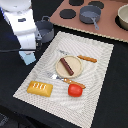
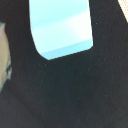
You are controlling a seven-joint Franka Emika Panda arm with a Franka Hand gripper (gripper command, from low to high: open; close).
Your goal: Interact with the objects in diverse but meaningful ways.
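The tool [image 1: 27, 54] hangs over the pale-blue carton [image 1: 30, 58] on the dark surface [image 1: 115, 90] beside the mat [image 1: 95, 75]; whether it grips or is open, I cannot tell.

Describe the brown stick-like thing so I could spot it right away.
Find the pale striped placemat in the middle of the dark table. On it sits a round tan plate, and the brown sausage stick lies diagonally across that plate. It is the only dark brown piece; the yellow bread loaf and red tomato lie farther down the mat.
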